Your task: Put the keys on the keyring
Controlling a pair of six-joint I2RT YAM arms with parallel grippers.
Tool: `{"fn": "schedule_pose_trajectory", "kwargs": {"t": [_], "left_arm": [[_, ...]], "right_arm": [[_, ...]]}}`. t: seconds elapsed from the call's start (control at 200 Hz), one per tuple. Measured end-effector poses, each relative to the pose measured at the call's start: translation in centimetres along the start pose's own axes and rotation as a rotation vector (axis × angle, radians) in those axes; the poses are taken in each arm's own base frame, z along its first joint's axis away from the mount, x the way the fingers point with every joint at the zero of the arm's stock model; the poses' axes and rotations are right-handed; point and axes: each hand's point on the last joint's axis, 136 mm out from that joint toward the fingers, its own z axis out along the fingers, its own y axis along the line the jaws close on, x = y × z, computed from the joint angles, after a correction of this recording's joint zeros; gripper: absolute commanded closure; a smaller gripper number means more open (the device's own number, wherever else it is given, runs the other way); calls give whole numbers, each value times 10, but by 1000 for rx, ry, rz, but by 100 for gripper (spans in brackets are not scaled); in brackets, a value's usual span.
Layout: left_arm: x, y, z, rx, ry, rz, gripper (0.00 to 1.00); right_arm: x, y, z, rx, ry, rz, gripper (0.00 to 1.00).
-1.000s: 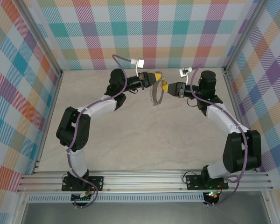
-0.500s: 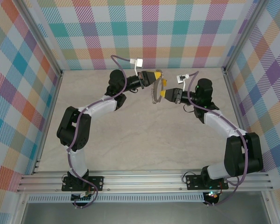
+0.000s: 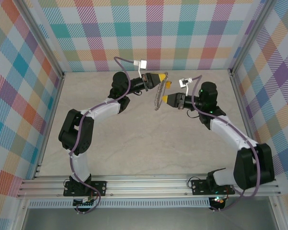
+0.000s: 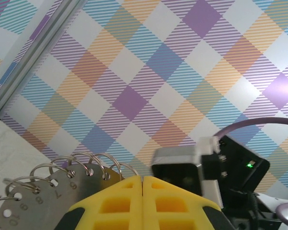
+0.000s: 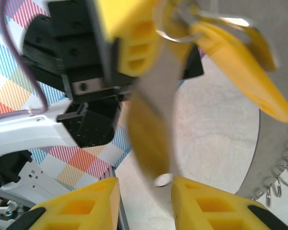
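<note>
My left gripper [image 3: 158, 77] is raised over the far middle of the table, shut on the top of the keyring [image 3: 158, 96], which hangs down edge-on like a chain. In the left wrist view the shut yellow fingers [image 4: 142, 178] clamp a numbered metal rim with wire loops [image 4: 62, 184]. The yellow key [image 3: 168, 85] dangles at the ring just beside the left fingers. My right gripper [image 3: 164, 99] sits below and to the right of it, open. In the right wrist view the key [image 5: 146, 134] is hanging above my spread fingers [image 5: 145, 186] and apparently hooked in a loop.
Plaid walls enclose the marble table [image 3: 149, 143] on three sides, with aluminium rails [image 3: 149, 184] along the near edge. The ring's rim and loops [image 5: 273, 163] curve down the right side of the right wrist view. The left arm's black wrist body [image 5: 86, 115] is close ahead.
My right gripper has moved along the ring, down and towards the near side, leaving the key at the ring. Its jaws narrowed a little. The left gripper kept its hold.
</note>
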Motion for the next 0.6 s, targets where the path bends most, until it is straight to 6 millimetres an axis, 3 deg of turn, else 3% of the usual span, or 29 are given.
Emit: {"fn": "schedule_pose_trajectory", "kwargs": {"t": [0.105, 0.225, 0.6], "left_arm": [[-1, -2, 0, 10, -5, 1, 100], [-1, -2, 0, 17, -8, -6, 100], [5, 2, 1, 24, 10, -34, 100]], "right_arm": [[-16, 12, -25, 34, -61, -72, 66], [-29, 6, -42, 102, -110, -104, 56], [-32, -34, -31, 173, -84, -38, 49]]}}
